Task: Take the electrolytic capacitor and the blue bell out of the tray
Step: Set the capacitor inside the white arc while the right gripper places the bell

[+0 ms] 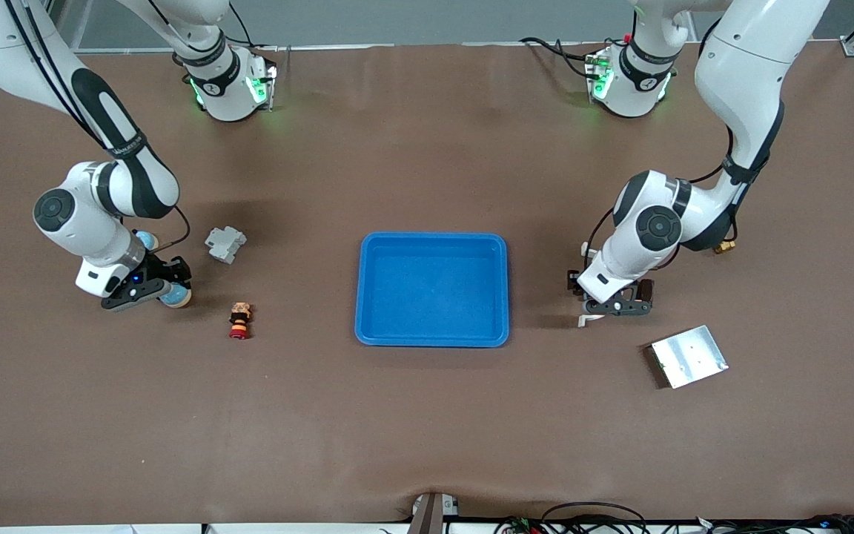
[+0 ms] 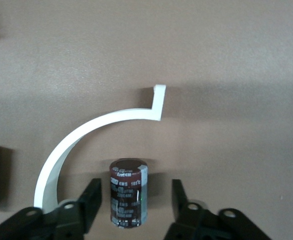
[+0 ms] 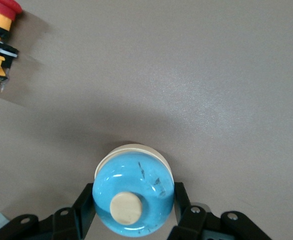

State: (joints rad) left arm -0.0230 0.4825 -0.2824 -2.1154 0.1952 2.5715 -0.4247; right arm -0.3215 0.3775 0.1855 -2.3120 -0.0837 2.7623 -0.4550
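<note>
The capacitor (image 2: 129, 192), a dark maroon cylinder with a grey stripe, sits between the fingers of my left gripper (image 2: 135, 185), low at the table toward the left arm's end. The gripper (image 1: 620, 305) is open, with a gap showing on each side of the capacitor. The bell (image 3: 134, 197) is a glossy blue dome with a cream knob and a cream base. My right gripper (image 3: 134, 189) is shut on its sides. That gripper (image 1: 147, 288) and the bell (image 1: 175, 295) are low at the table toward the right arm's end.
A blue tray (image 1: 433, 239) lies mid-table. A grey block (image 1: 225, 243) and a red-and-yellow push button (image 1: 240, 320) lie near the bell. A white curved strip (image 2: 86, 132) arcs beside the capacitor. A metal plate (image 1: 689, 356) lies nearer the front camera.
</note>
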